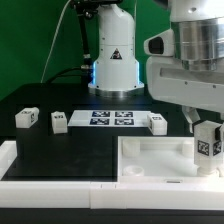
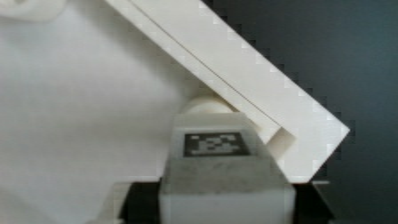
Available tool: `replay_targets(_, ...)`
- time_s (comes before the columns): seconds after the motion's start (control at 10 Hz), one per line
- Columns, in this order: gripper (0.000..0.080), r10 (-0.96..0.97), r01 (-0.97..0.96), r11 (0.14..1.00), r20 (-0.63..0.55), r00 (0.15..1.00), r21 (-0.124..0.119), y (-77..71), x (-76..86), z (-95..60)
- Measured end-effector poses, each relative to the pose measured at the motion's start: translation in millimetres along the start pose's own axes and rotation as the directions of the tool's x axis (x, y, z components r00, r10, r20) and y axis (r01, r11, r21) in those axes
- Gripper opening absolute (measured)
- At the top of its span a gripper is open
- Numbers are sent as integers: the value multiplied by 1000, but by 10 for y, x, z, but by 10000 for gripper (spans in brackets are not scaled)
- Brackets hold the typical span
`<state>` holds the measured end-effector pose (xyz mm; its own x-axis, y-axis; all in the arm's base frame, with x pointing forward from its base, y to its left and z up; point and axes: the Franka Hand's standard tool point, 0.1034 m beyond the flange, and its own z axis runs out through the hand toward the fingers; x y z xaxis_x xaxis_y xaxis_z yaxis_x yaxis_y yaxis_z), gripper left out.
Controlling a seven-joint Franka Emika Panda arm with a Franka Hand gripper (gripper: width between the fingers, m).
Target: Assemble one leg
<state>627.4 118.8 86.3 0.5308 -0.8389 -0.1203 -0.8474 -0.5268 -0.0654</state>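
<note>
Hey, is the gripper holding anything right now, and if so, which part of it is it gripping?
Yes: the gripper holds one leg, clamped by its upper end, tagged face showing.

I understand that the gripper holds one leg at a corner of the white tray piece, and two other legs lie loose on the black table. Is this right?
Not fully. The exterior view shows three loose legs on the black table, not two. The gripper does hold one leg at a corner of the white tray piece.
</note>
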Motion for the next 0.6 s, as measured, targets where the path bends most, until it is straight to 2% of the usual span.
replay_targets(0.2, 303, 91, -91, 996, 5, 996, 3, -7, -12, 1)
replay_targets(0.3, 303, 53, -53, 999, 5, 999, 4, -7, -14, 2)
replay_targets(0.4, 473, 5, -5, 1000, 6, 1000, 4, -8, -17, 2)
replay_targets(0.5, 609, -45, 45, 999, 6, 999, 4, -11, -27, 3)
replay_targets(0.6, 609, -208, 208, 978, 2, 978, -2, -6, -24, 5)
